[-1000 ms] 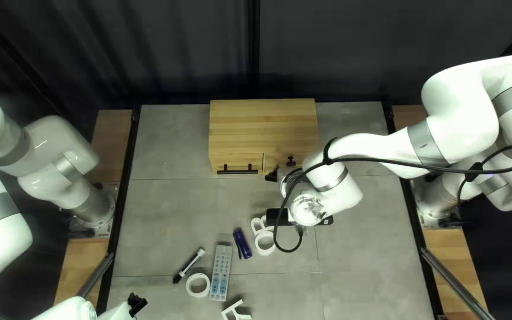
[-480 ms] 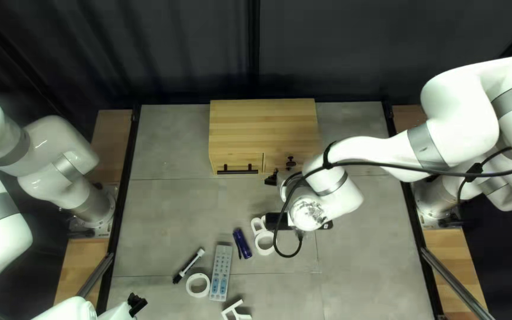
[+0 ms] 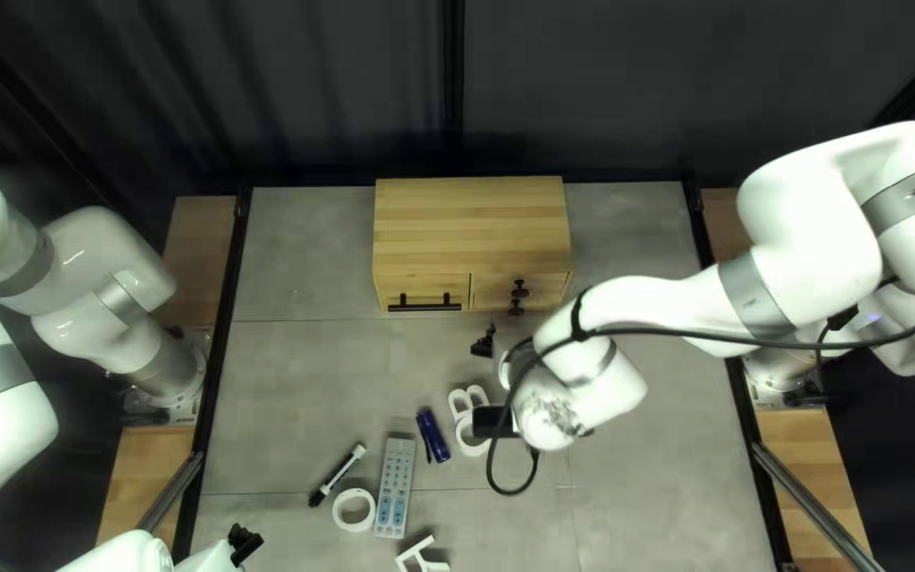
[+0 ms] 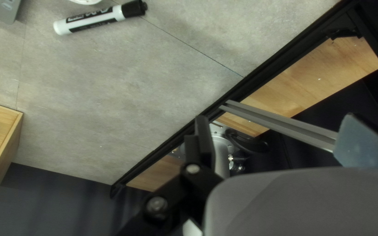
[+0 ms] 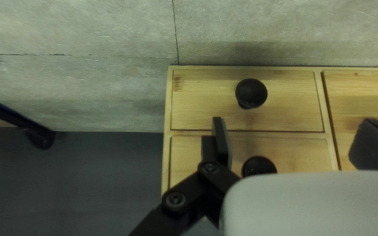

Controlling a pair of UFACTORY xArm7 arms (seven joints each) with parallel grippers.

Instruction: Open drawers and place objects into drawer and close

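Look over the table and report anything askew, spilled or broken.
Nothing stands out. The cabinet sits upright with its drawers shut, the black-and-white marker is capped, and the remote looks whole. I see no spill or breakage, though my right arm hides whatever lies beneath it.

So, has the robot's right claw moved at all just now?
Yes. In the top left view, the right claw has shifted away from the front of the wooden cabinet, toward the table's near edge.
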